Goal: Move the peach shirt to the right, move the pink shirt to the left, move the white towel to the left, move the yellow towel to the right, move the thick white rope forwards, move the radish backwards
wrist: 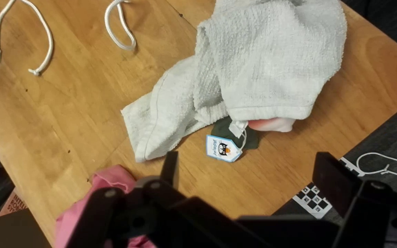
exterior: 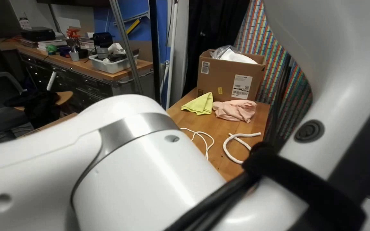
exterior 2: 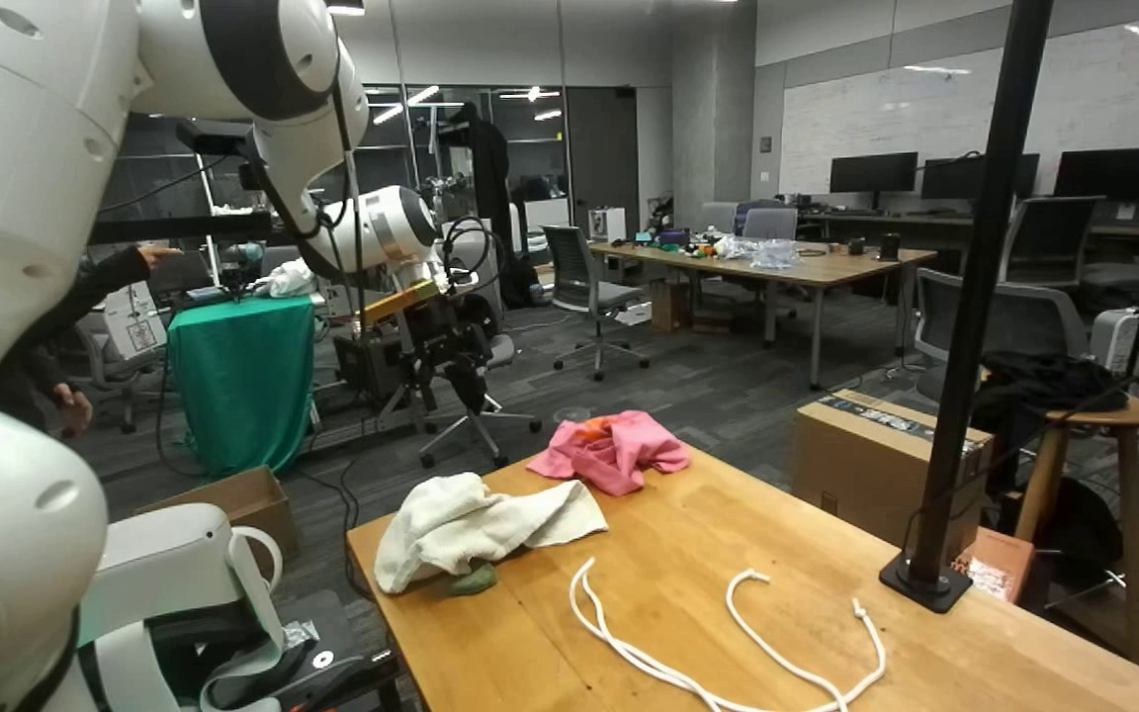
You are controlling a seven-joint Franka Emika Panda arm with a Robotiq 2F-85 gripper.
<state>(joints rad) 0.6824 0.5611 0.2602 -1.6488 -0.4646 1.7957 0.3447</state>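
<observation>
One box (exterior: 217, 80) beside yellow towel (exterior: 201, 104), white towel (wrist: 243, 69) partly covering radish (wrist: 271, 124), tool (wrist: 247, 168) spread apart

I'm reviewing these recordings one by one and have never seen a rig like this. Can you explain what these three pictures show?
The big white machine is a robot arm; the end effector at its tip is what grasps things. Two pictures are taken from outside the robot, from different places; the third is taken from its wrist.

On the wooden table lie a yellow towel and a peach shirt near a cardboard box, some white rope, a pink shirt and a white towel. What looks like the radish, with a paper tag, pokes out from under that white towel, mostly hidden.

In the wrist picture the end effector stands open, with nothing held.
</observation>
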